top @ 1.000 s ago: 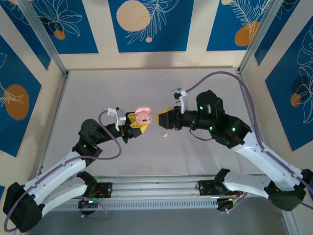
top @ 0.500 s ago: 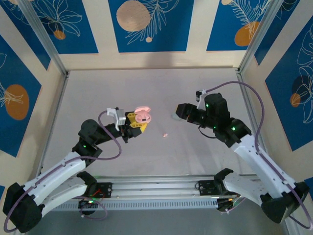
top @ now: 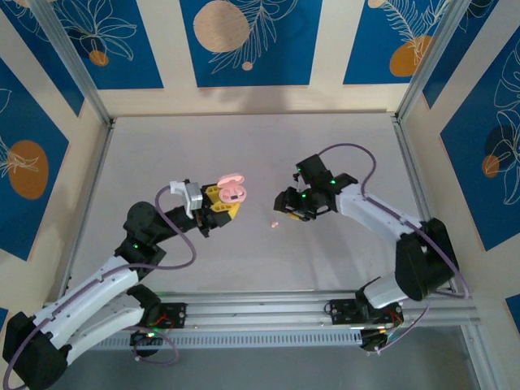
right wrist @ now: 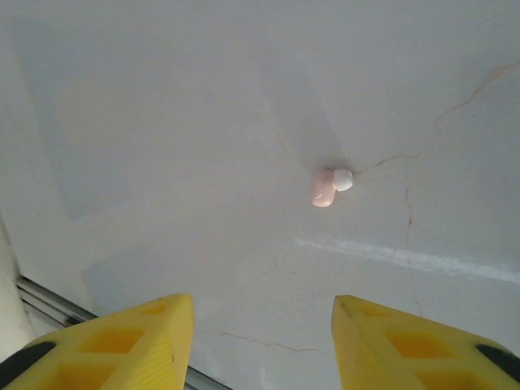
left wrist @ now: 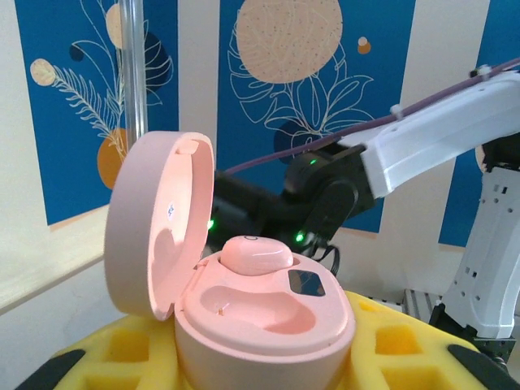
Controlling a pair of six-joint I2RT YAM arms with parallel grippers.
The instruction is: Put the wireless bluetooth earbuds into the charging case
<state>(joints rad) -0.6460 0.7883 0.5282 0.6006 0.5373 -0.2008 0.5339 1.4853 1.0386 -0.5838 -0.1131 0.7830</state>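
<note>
My left gripper (top: 226, 201) is shut on an open pink charging case (left wrist: 264, 325), held above the table with its lid (left wrist: 158, 223) tipped back to the left. One pink earbud (left wrist: 256, 254) sits in the case's far socket, and the near socket (left wrist: 256, 305) is bare. A second pink earbud (right wrist: 323, 188) with a white tip lies loose on the table, also visible from above as a speck (top: 275, 223). My right gripper (right wrist: 262, 325) hangs open above the table, just right of that earbud, fingers (right wrist: 122, 341) wide apart and holding nothing.
The table (top: 260, 146) is a pale grey sheet with faint cracks. Blue and cream patterned walls (top: 244, 41) close it in, with metal posts at the back corners. A rail (top: 260, 313) runs along the near edge between the arm bases.
My right arm has pulled back from the case, turned its gripper downward and come low beside the loose earbud. My left gripper with the case has barely shifted.
</note>
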